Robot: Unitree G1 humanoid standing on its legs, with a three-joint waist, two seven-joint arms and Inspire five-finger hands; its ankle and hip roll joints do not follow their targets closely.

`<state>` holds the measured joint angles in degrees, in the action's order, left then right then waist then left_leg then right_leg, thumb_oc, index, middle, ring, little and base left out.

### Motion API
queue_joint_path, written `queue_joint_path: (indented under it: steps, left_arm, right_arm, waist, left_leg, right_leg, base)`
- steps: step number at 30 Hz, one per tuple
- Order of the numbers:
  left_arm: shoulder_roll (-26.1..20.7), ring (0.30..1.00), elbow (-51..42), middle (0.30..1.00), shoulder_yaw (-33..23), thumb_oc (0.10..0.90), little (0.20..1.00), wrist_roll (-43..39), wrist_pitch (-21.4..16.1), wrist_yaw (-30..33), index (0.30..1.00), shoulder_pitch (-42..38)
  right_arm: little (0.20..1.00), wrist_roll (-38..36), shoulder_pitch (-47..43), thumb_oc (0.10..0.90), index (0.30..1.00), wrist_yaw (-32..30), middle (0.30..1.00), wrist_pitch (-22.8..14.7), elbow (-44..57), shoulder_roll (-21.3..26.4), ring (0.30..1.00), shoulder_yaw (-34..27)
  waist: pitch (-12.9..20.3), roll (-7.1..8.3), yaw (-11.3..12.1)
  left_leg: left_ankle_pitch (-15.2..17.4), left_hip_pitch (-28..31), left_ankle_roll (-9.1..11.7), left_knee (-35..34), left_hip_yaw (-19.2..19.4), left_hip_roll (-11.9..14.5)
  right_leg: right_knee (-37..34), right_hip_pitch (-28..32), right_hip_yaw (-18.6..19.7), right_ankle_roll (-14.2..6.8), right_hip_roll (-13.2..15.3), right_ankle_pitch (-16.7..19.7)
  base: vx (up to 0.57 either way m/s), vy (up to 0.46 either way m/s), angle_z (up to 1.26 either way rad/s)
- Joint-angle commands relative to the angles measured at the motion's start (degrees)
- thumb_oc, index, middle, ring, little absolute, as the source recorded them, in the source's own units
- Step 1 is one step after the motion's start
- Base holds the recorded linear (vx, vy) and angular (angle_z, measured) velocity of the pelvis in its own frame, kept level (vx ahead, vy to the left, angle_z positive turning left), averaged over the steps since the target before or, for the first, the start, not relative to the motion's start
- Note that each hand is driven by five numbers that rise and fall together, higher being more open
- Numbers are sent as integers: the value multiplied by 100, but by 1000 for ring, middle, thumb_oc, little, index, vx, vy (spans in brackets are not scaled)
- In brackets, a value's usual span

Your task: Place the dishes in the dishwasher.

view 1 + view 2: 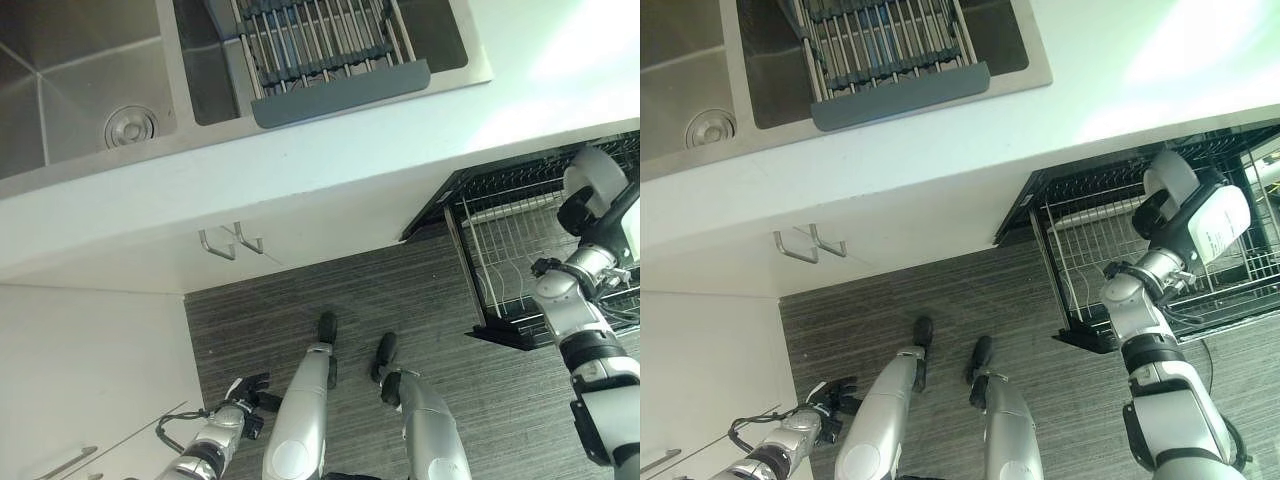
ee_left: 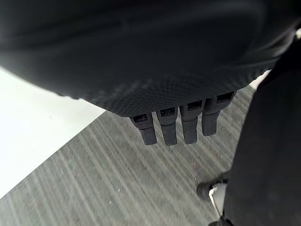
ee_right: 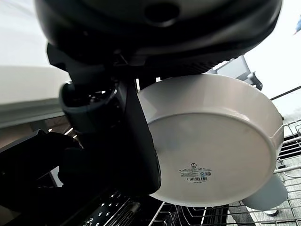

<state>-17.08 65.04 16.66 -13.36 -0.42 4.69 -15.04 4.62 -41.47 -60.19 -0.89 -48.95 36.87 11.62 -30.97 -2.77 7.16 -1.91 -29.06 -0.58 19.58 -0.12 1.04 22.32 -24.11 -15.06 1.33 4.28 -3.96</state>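
Note:
A white shallow dish (image 3: 211, 141) with a small label on its underside is pinched in my right hand (image 1: 1175, 215), thumb across its bottom. The hand holds the dish (image 1: 1222, 222) tilted just above the pulled-out dishwasher rack (image 1: 1085, 245), a wire basket with black tines at the right below the counter edge. My left hand (image 1: 245, 400) hangs low near the floor at the lower left, its fingers (image 2: 171, 127) straight and holding nothing.
A white countertop (image 1: 350, 150) runs across the view, with a steel double sink (image 1: 80, 90) and a grey roll-up drying rack (image 1: 320, 50) over the right basin. Cabinet handles (image 1: 230, 242) stick out below. A white cabinet (image 1: 80, 380) stands at the left.

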Motion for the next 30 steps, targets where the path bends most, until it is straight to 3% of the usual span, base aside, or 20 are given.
queue_joint_path:
  steps: [1,5,8,11,14,15,17,22,26,27,28,29,30]
  left_arm:
    - [-56,900,-58,900,85,800,900,-402,-303,451,900,238]
    - [-49,900,-78,900,2,800,900,-781,-211,474,900,92]
    - [-46,900,158,900,36,800,900,-871,-802,329,900,323]
    - [31,900,7,900,-78,800,900,-814,-803,438,900,448]
    - [-22,900,48,900,-37,800,900,-838,-870,475,900,394]
    - [-135,900,165,900,65,800,900,-885,-1139,302,900,480]
    - [-188,900,73,900,104,800,900,-967,-1230,148,900,615]
    - [-259,900,-315,900,78,800,900,-1042,-1084,-49,900,805]
    - [-289,900,-618,900,166,800,900,-1200,-873,-68,900,886]
    - [-295,900,-619,900,187,800,900,-1263,-854,-80,900,896]
    - [-298,900,-619,900,186,800,900,-1266,-852,-83,900,897]
    - [-313,900,-650,900,177,800,900,-1289,-803,-104,900,905]
    - [-299,900,-743,900,152,800,900,-1302,-612,-121,900,916]
  right_arm:
    - [300,476,-478,400,300,-819,300,5,166,889,300,206]
    - [300,490,-567,400,300,-1330,300,203,-291,687,300,513]
    - [300,211,-726,400,300,-1634,300,335,-687,692,300,675]
    - [300,195,-833,400,300,-1564,300,504,-775,583,300,626]
    - [300,-52,-999,400,300,-1460,300,546,-952,574,300,779]
    - [300,-393,-1102,400,300,-1382,300,420,-1248,662,300,957]
    - [300,-369,-1078,400,300,-1355,300,395,-1339,677,300,897]
    - [300,-16,-950,400,300,-1365,300,535,-1351,609,300,713]
    - [300,-84,-913,400,300,-919,300,806,-1467,574,300,804]
    - [900,-119,-928,800,900,-515,900,934,-1503,538,900,847]
    - [900,-101,-927,800,900,-449,900,938,-1507,537,900,857]
    - [900,-31,-913,800,900,143,900,1113,-1538,512,900,925]
    - [900,-548,-846,800,900,570,900,1253,-1602,406,900,1102]
  waist:
    - [240,-222,51]
    - [156,-203,96]
    - [127,-203,252]
    - [117,-174,337]
    - [119,-34,378]
    - [118,-74,445]
    - [117,-197,467]
    - [117,-387,474]
    - [117,-519,477]
    - [117,-523,478]
    - [117,-520,476]
    - [117,-515,478]
    - [117,-516,500]
  left_leg:
    - [411,-61,342,-239,-159,45]
    - [396,-141,264,-239,-156,-53]
    - [387,-274,233,-239,-153,-95]
    - [407,-405,146,-239,-111,-103]
    - [562,-422,121,-239,-100,-192]
    - [566,-504,104,-239,-117,-230]
    - [555,-569,92,-239,-107,-269]
    - [538,-673,52,-239,-59,-357]
    - [474,-858,3,-239,-62,-424]
    - [471,-867,6,-239,-63,-430]
    - [473,-868,6,-239,-63,-432]
    - [476,-878,1,-239,-63,-432]
    - [458,-900,-9,-239,-64,-415]
  right_leg:
    - [553,284,296,-138,-218,-1238]
    - [795,-6,286,-136,-108,-1246]
    - [818,-144,140,-135,-12,-1233]
    - [1086,-439,85,-171,64,-1255]
    - [1234,-511,110,-235,129,-1396]
    - [1197,-517,16,-242,203,-1354]
    - [1231,-580,-13,-244,271,-1366]
    - [1396,-775,30,-260,381,-1416]
    - [1652,-1064,71,-243,437,-1464]
    - [1666,-1084,72,-250,438,-1462]
    - [1664,-1083,70,-251,438,-1461]
    - [1650,-1091,68,-253,431,-1452]
    - [1661,-1123,80,-236,422,-1443]
  base:
    - [-43,23,10]
    - [-54,17,11]
    - [-93,-15,7]
    - [-3,18,23]
    - [14,-51,14]
    - [-71,0,19]
    - [-41,105,22]
    - [-2,124,7]
    - [-9,103,6]
    - [-3,14,6]
    - [0,0,0]
    - [0,0,0]
    - [6,-46,2]
